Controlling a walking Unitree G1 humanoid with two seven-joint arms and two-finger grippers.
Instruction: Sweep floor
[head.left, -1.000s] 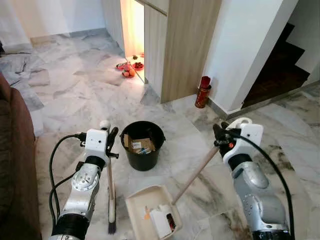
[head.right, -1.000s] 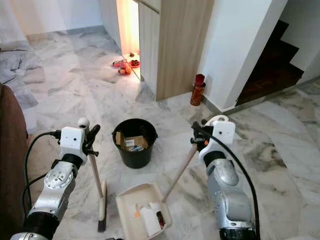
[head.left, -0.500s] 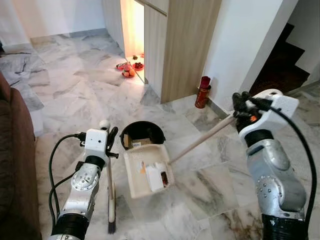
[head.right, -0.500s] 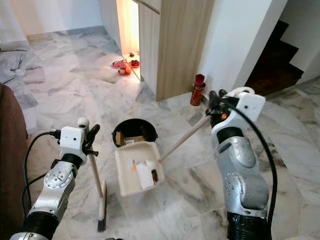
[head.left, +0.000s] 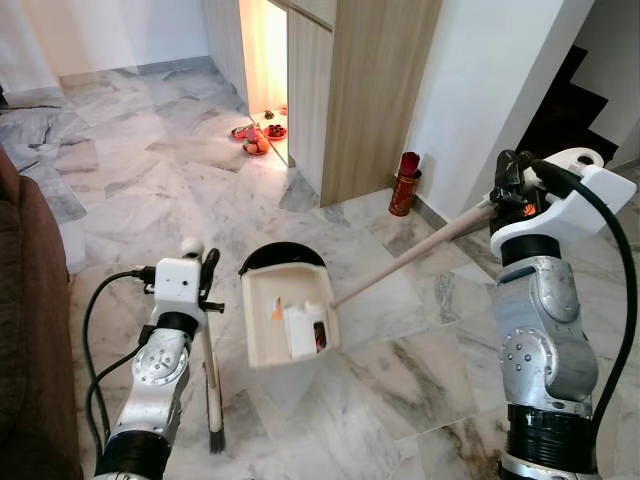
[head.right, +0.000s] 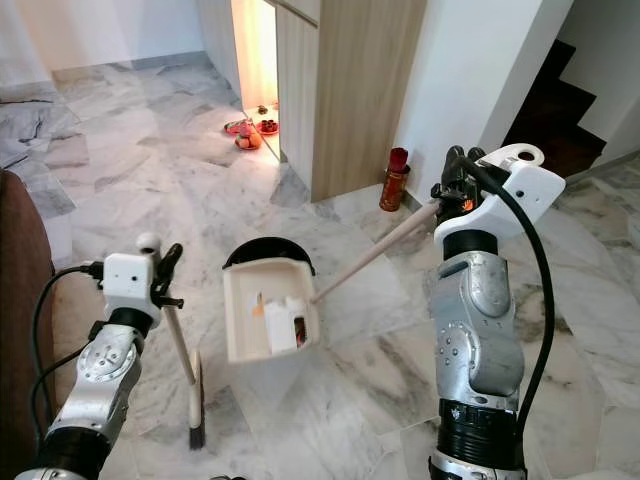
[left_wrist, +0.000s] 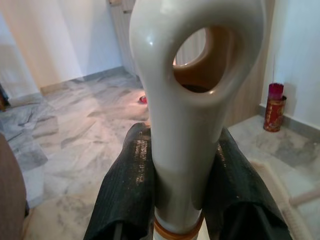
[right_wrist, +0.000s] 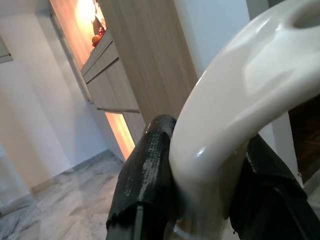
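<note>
Dustpan (head.left: 287, 318) aloft in right claw (head.left: 512, 186)

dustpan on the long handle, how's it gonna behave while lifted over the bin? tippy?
Probably tip-prone: the dustpan hangs at the far end of a long handle gripped only at its top by the right gripper. It looks like light plastic, so likely easy to swing. The loose trash inside may slide out.

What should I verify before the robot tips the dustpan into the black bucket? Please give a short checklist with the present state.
1. Right gripper shut on the dustpan handle: ok.
2. Dustpan lifted over the black bucket: ok.
3. Litter inside the pan: ok.
4. Bucket has room for more: cannot tell, the pan hides it.
5. Left gripper shut on the broom, bristles on the marble floor: ok.
</note>
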